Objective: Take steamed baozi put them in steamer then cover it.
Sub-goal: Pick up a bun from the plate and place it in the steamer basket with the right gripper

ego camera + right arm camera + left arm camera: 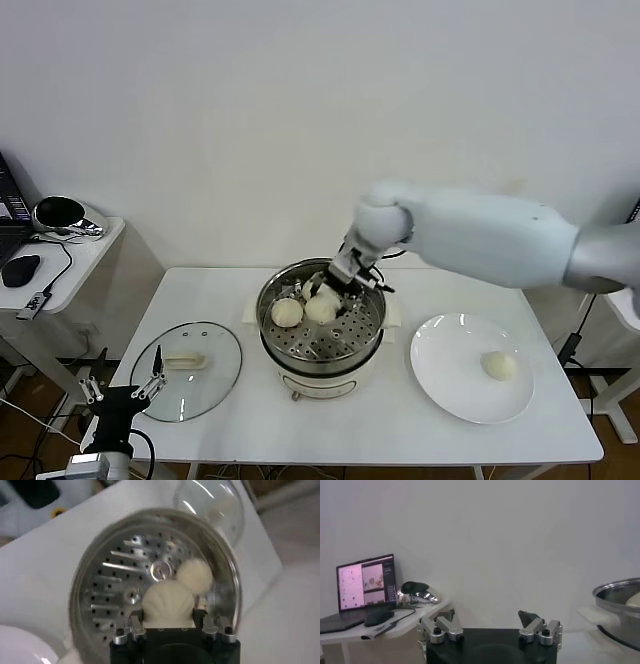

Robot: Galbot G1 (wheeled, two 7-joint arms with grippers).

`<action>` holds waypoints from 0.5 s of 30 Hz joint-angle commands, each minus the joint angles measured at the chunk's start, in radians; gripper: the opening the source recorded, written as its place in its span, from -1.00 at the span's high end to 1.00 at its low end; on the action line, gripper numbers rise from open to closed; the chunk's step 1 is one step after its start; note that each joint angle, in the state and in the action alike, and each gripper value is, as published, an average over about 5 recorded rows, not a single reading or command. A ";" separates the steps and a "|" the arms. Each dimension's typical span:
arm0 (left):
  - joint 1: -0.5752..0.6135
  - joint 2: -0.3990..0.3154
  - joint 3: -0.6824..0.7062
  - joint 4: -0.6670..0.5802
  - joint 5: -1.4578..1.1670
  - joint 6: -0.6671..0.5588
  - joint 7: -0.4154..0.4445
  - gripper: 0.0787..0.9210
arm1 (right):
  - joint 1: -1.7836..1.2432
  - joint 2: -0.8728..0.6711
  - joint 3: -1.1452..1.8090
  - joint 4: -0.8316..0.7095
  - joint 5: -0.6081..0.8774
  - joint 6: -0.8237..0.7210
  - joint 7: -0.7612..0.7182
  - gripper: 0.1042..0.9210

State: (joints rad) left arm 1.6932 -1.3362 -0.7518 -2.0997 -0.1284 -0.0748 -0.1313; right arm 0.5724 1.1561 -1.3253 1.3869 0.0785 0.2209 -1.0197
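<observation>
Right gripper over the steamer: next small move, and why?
Probably open the fingers and release. The right gripper holds a baozi low inside the steamer, beside another baozi already on the perforated floor. After that, likely lift clear and go for the last baozi on the white plate. The cover lies on the table, near the idle left gripper.

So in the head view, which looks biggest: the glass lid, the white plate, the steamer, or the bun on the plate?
Steamer, plate and lid look alike, too close to rank. The bun is plainly smallest.
</observation>
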 commanded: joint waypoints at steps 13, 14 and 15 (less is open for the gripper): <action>-0.002 -0.001 0.001 0.015 0.001 -0.006 -0.001 -0.77 | -0.071 0.087 -0.045 -0.014 -0.221 0.173 -0.005 -0.24; -0.002 -0.001 0.001 0.015 0.001 -0.006 -0.001 -0.77 | -0.072 0.087 -0.046 -0.013 -0.219 0.173 -0.004 -0.24; -0.002 -0.001 0.001 0.016 0.001 -0.006 -0.001 -0.77 | -0.072 0.086 -0.046 -0.012 -0.216 0.174 -0.003 -0.25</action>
State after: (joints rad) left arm 1.6910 -1.3372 -0.7514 -2.0845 -0.1286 -0.0805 -0.1324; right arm 0.5167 1.2192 -1.3621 1.3805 -0.0835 0.3549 -1.0218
